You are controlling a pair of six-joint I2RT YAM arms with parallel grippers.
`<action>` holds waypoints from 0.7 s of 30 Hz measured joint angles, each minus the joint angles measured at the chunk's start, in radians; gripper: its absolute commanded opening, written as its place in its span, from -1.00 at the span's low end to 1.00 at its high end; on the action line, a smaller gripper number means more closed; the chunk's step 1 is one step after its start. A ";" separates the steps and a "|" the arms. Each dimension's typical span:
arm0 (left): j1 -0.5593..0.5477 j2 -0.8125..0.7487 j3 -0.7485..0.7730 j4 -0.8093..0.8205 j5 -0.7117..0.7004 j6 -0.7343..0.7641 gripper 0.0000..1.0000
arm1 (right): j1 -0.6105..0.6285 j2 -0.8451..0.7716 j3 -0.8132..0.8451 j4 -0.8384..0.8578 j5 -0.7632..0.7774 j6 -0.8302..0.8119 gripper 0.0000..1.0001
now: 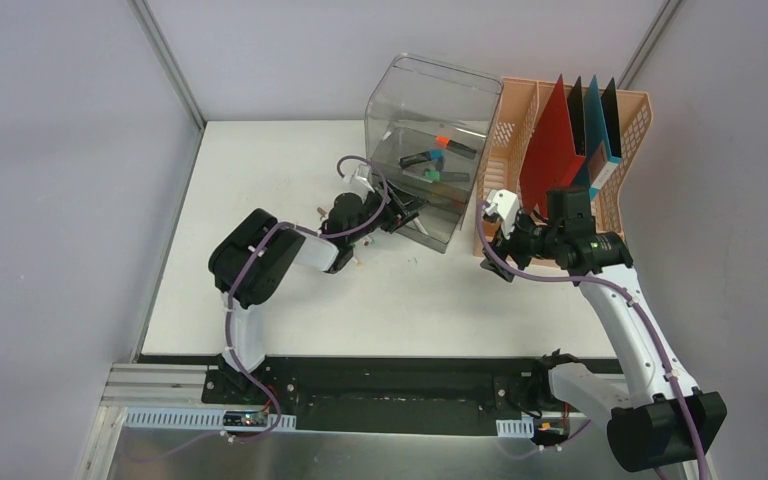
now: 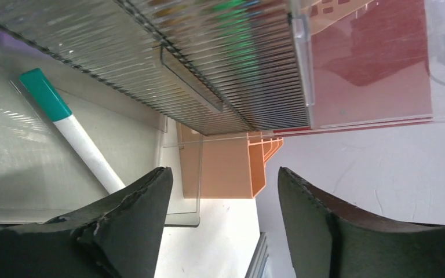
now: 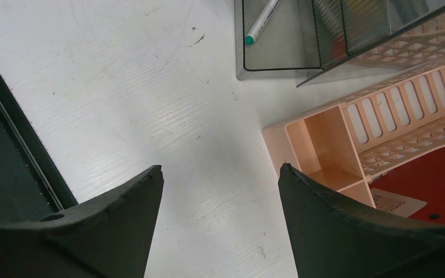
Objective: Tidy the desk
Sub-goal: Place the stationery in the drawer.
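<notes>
The white desk (image 1: 260, 180) carries a clear plastic bin (image 1: 430, 110) at the back centre, with several markers (image 1: 432, 160) lying inside. My left gripper (image 1: 403, 212) is at the bin's front left corner, open, with nothing between its fingers. In the left wrist view the left gripper (image 2: 225, 174) faces the bin's ribbed wall (image 2: 197, 63), and a white marker with a green cap (image 2: 72, 127) lies just beyond the left finger. My right gripper (image 1: 495, 240) hovers open and empty over the desk (image 3: 150, 87), beside the orange file rack (image 1: 508, 120); in its own view the right gripper (image 3: 220, 168) holds nothing.
The orange rack (image 3: 336, 145) holds upright red (image 1: 552, 140), black and teal folders at the back right. A few small bits (image 1: 357, 265) lie on the desk near the left arm. A black rail (image 1: 380, 375) runs along the front edge, and grey walls enclose the sides.
</notes>
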State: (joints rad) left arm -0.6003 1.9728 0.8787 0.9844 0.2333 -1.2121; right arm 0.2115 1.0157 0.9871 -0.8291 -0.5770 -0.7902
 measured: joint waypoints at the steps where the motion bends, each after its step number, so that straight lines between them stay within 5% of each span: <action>1: 0.000 -0.004 -0.001 0.005 0.000 0.001 0.44 | 0.000 0.000 0.000 0.000 0.000 -0.002 0.52; 6: 0.000 -0.126 -0.062 -0.037 -0.002 0.060 0.55 | -0.001 0.000 0.000 0.000 0.000 -0.005 0.52; 14: 0.000 -0.650 -0.230 -0.330 -0.114 0.344 0.97 | -0.001 -0.004 0.000 -0.003 -0.007 -0.009 0.52; 21: 0.000 -1.046 -0.394 -0.589 -0.256 0.529 0.98 | -0.003 -0.016 0.000 -0.003 -0.008 -0.017 0.52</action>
State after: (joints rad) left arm -0.6003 0.9268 0.4843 0.3954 -0.0227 -0.6834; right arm 0.2081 1.0000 0.9867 -0.8326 -0.5850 -0.8070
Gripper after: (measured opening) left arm 0.991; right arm 0.759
